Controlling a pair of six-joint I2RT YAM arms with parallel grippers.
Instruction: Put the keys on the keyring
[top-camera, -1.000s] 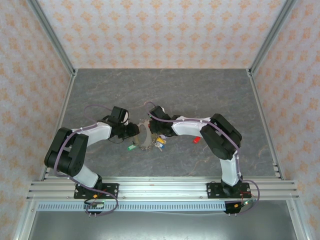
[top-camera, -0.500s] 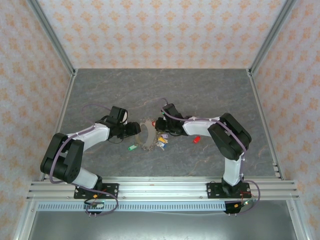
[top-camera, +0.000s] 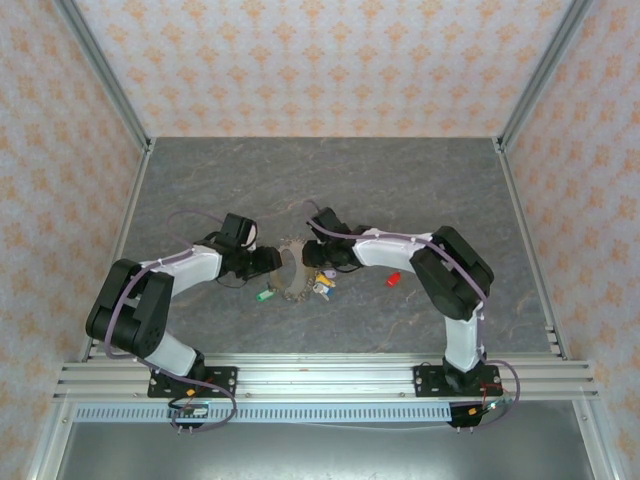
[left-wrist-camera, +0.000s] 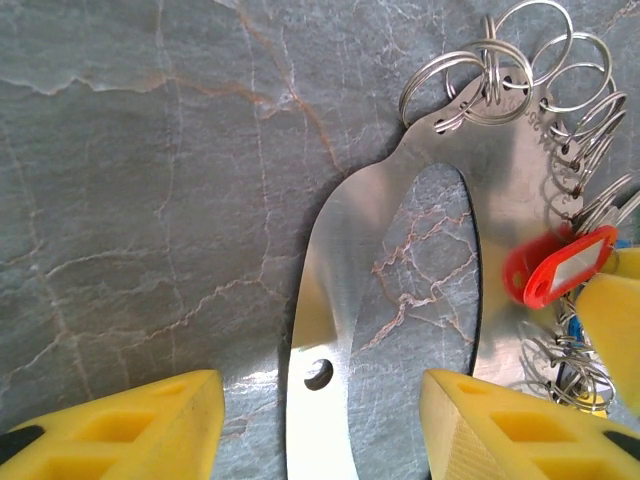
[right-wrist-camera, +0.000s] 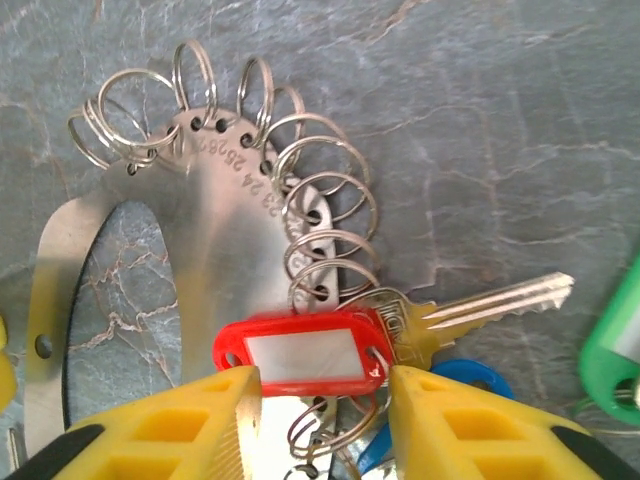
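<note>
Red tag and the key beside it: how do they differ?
The red tag is plastic with a white label; the key is bare metal. The tag lies on the flat steel keyring; the key's blade reaches out over the table. Both lie flat, end to end.

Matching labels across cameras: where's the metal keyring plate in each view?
Top external: the keyring sits just left of centre, a little below the middle.
Left wrist: keyring runs from bottom centre up to the top right.
Right wrist: keyring takes up the left half, with wire rings fanned along its right edge.
Shared landmark: the red tag at the keyring's ringed edge, in both wrist views.
</note>
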